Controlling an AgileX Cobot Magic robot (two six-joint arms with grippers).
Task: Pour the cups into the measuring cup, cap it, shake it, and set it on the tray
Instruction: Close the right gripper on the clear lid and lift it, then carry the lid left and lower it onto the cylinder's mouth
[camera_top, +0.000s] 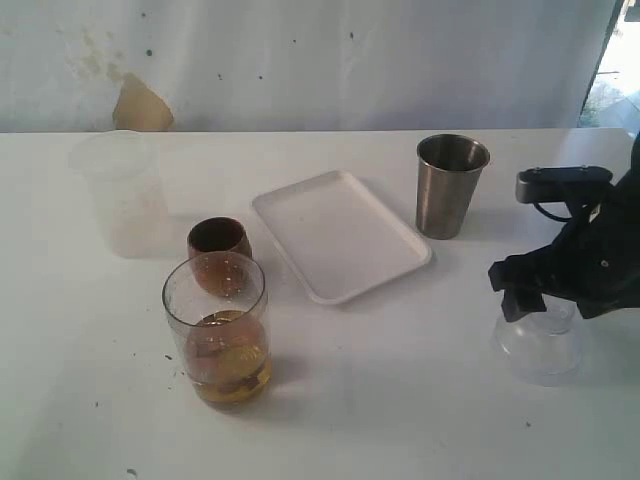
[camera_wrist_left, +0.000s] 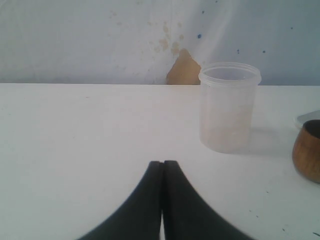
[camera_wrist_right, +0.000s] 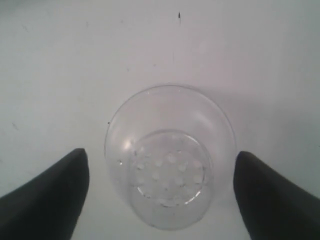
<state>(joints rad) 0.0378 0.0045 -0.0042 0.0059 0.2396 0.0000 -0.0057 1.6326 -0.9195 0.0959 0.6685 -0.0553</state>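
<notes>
Capping step, as I read it. The measuring cup (camera_top: 215, 330) stands off the tray's (camera_top: 300, 205) near-left side in the exterior view, upright, open-topped, with amber liquid in the bottom. So I judge the pouring done, or mostly done. The wooden cup (camera_top: 218, 248) stands upright just left of the tray, directly behind the measuring cup. I can't tell if the two touch. The steel tumbler (camera_top: 451, 186) is upright by the tray's far-right corner; I can't see inside it. The tray itself is bare.

My right gripper (camera_wrist_right: 160, 167) hangs over a clear domed cap (camera_wrist_right: 167, 160), which sits on the table well right of the tray, toward the near edge. The fingers are spread wide either side of the cap and not touching it. Nothing is held.

The left gripper (camera_wrist_left: 162, 167) has its fingers pressed together on nothing. It is well above the table and faces a frosted beaker (camera_wrist_left: 229, 107), which stands further left of the tray than the wooden cup. That gripper does not show in the exterior view.

Next I need to drop the right gripper a little, close on the cap's rim, lift, and carry it past the tray to seat it on the measuring cup. The cap is thin clear plastic, so I expect a soft squeeze is safer. The wooden cup crowds the measuring cup from behind.
</notes>
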